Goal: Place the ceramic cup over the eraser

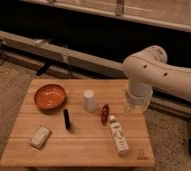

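The small white ceramic cup (89, 100) stands upright near the middle of the wooden table (84, 150). The slim black eraser (67, 119) lies flat to the cup's front left, apart from it. My gripper (130, 106) hangs at the end of the white arm (149, 75) over the table's right edge. It is to the right of the cup and holds nothing that I can see.
An orange bowl (50, 96) sits at the back left. A dark red oval piece (105, 113) lies just right of the cup. A white labelled bottle (118, 134) lies at the front right, and a pale beige block (40, 136) at the front left.
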Tool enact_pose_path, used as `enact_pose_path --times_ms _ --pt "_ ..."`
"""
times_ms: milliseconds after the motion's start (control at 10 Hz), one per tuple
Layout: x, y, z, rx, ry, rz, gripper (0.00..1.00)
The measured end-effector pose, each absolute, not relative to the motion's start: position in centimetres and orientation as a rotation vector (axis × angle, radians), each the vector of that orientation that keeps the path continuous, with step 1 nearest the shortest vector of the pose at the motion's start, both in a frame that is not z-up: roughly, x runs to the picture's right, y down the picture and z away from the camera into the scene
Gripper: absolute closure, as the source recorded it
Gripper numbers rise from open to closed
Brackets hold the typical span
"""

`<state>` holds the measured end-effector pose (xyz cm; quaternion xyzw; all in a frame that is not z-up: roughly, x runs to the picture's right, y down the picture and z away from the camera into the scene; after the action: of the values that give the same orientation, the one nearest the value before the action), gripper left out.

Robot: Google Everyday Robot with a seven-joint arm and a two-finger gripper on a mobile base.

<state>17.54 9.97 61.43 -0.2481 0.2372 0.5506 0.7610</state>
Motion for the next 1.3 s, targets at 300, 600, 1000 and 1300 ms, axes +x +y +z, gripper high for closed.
enact_pose_path --times_ms 300,600,1000,1300 --pt "17.5 10.0 61.4 -0.54 0.516 1.198 0.45" --pt "17.5 10.0 61.4 -0.54 0.516 1.198 0.45" --pt "16.7 9.1 62.3 -0.538 0.488 1.184 0.45" --pt "11.9 6.8 64.9 -0.54 0.438 1.131 0.45"
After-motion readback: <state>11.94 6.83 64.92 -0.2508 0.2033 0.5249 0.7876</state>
